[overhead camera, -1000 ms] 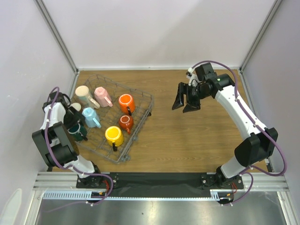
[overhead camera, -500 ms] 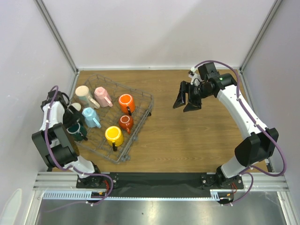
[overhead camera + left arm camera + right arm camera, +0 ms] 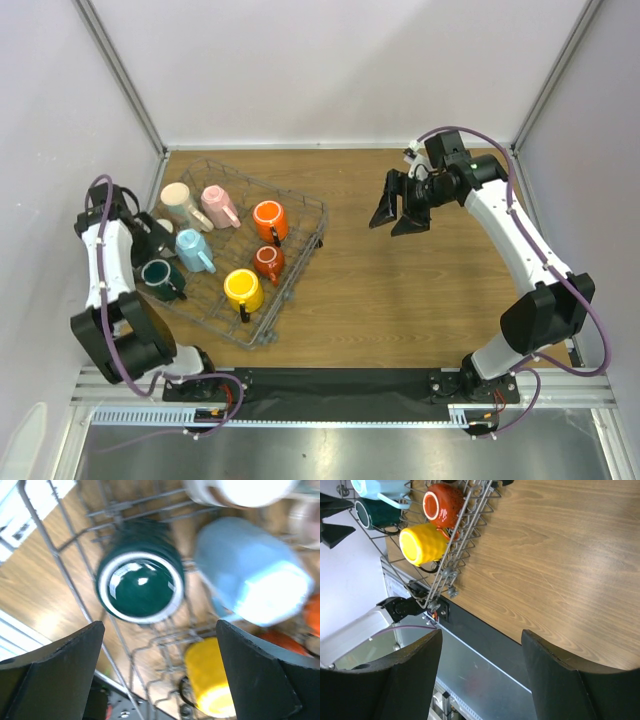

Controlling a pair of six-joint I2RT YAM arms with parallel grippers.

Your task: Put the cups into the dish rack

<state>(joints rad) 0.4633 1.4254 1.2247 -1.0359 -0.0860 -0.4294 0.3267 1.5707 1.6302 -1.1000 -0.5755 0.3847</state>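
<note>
Wood table (image 3: 420, 290): green mug (image 3: 140, 585) in rack (image 3: 290, 280) facing wide left gripper (image 3: 159, 630); right gripper (image 3: 397, 225) parted

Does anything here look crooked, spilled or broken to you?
Nothing looks spilled or broken. The one thing that stands out is the dish rack, which sits skewed, at an angle to the edges of the table. The mugs inside it also face different ways rather than lining up.

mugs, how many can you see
8, all in the dish rack: cream, pink at back; orange, red-orange right; light blue middle; dark green, white left; yellow front. Left arm partly hides the white one.
</note>
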